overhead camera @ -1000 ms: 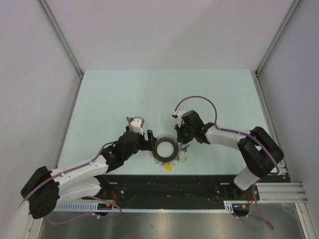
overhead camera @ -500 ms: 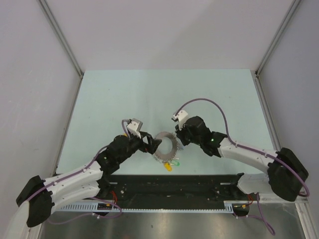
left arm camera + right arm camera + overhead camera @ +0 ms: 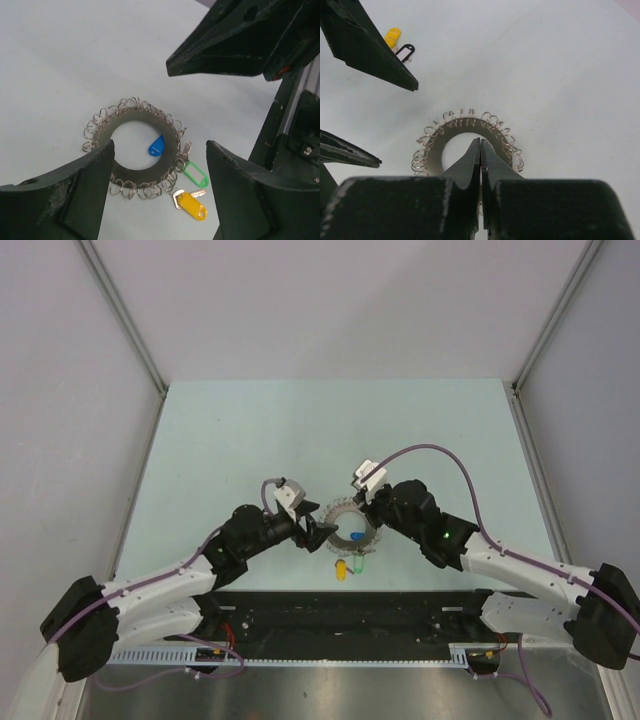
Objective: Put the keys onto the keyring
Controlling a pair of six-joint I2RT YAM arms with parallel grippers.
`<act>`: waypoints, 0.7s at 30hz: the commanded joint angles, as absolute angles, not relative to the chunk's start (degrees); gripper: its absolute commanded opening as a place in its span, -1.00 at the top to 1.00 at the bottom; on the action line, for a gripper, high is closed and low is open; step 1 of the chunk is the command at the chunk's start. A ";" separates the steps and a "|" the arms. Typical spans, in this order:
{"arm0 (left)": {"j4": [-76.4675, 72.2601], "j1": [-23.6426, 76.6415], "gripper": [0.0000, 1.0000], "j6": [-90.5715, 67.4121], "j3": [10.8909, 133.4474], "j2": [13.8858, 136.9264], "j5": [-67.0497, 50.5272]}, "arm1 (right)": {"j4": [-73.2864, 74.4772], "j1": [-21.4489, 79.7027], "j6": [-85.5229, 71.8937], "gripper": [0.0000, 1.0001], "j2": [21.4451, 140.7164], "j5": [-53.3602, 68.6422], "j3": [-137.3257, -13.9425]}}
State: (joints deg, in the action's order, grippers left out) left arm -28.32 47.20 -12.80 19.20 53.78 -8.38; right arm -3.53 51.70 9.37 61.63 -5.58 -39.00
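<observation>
The keyring (image 3: 170, 132) is a flat dark disc edged with several small wire rings, lying on the table (image 3: 350, 520). A blue tag (image 3: 156, 146) lies inside its hole (image 3: 357, 536). A green tag (image 3: 195, 174) and a yellow key (image 3: 192, 206) lie at the disc's near rim. My left gripper (image 3: 159, 167) hovers open above the disc with nothing between its fingers (image 3: 240, 190). My right gripper (image 3: 480, 142) is shut, its tips over the disc's hole (image 3: 366, 517). Nothing shows between its pads, and its fingers hide the blue tag in the right wrist view.
Grey walls and metal frame posts (image 3: 125, 320) enclose the pale green table (image 3: 330, 430). A black rail (image 3: 340, 615) runs along the near edge by the arm bases. In the right wrist view the left fingers (image 3: 370, 45) stand to the left of the disc.
The left gripper has moved in over the disc, which has slid a little to the right. The blue tag, earlier beside the right gripper's tips, now lies in the disc's hole.
</observation>
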 commanded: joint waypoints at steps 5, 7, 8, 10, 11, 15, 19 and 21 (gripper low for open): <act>-27.86 46.93 -0.51 -6.50 24.96 57.49 -11.25 | -0.27 49.06 3.54 0.97 59.85 -11.69 -39.02; -28.56 46.93 -0.52 -7.55 23.74 56.78 -10.55 | 4.82 44.58 -2.33 0.79 60.20 -9.59 -39.02; -28.74 46.93 -0.53 -8.78 23.30 56.43 -10.20 | 5.96 43.34 -3.85 0.74 60.64 -8.80 -39.02; -28.74 46.93 -0.57 -9.58 22.42 55.99 -9.58 | 8.95 40.09 -7.36 0.57 61.87 -6.69 -39.02; -28.74 46.93 -0.57 -10.28 22.15 55.81 -8.54 | 9.66 39.47 -8.43 0.50 62.57 -6.16 -39.11; -24.10 46.93 -0.60 -12.13 22.06 55.11 -3.53 | 10.64 38.67 -11.86 0.35 63.89 -0.73 -39.02; -20.39 46.93 -0.61 -14.93 20.92 53.27 3.24 | 7.83 42.96 -13.97 0.26 68.01 2.55 -39.11; -20.30 46.93 -0.61 -15.20 19.61 52.56 4.30 | 6.16 44.55 -15.11 0.26 70.30 2.28 -39.55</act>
State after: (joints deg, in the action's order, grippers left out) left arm -22.50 47.20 -12.25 21.65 55.18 -1.67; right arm 9.08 41.17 -11.05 66.72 -0.91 -38.87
